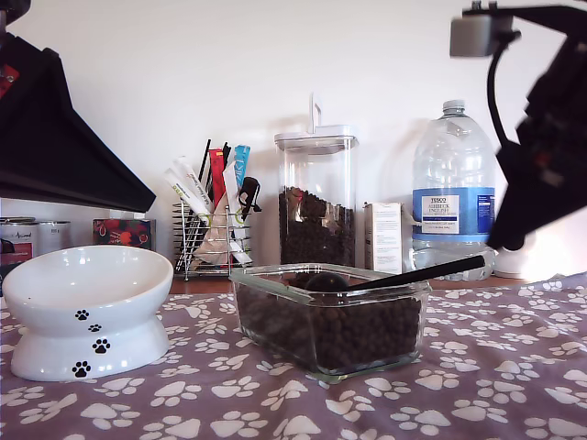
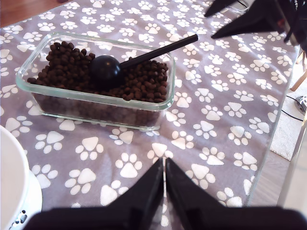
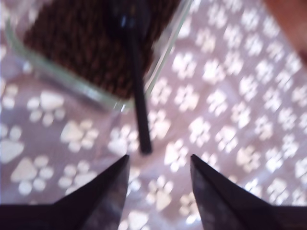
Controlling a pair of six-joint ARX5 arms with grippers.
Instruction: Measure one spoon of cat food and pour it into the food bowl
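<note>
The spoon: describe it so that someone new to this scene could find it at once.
On the paw-print cloth stands a clear glass dish of cat food. The spoon lies bowl-down on the kibble, its thin handle sticking out past the rim. It is the only black, long-handled thing in the dish.

Plain white wall (image 1: 138,73) behind, evenly lit, soft daylight. Worktop (image 1: 206,285) brown wood, strip showing past cloth edge. Purple paw-print cloth (image 1: 495,367) covers worktop front. Along wall: wire rack (image 1: 204,240) with sachets and pens, tall clear lidded canister (image 1: 316,197), small white carton (image 1: 383,236), large water bottle (image 1: 453,188) with blue label, tins (image 1: 32,236) and red box (image 1: 124,232) at exterior view's left. First wrist view: pale floor (image 2: 288,129) beyond worktop edge, dark cable (image 2: 292,108) on it.
</note>
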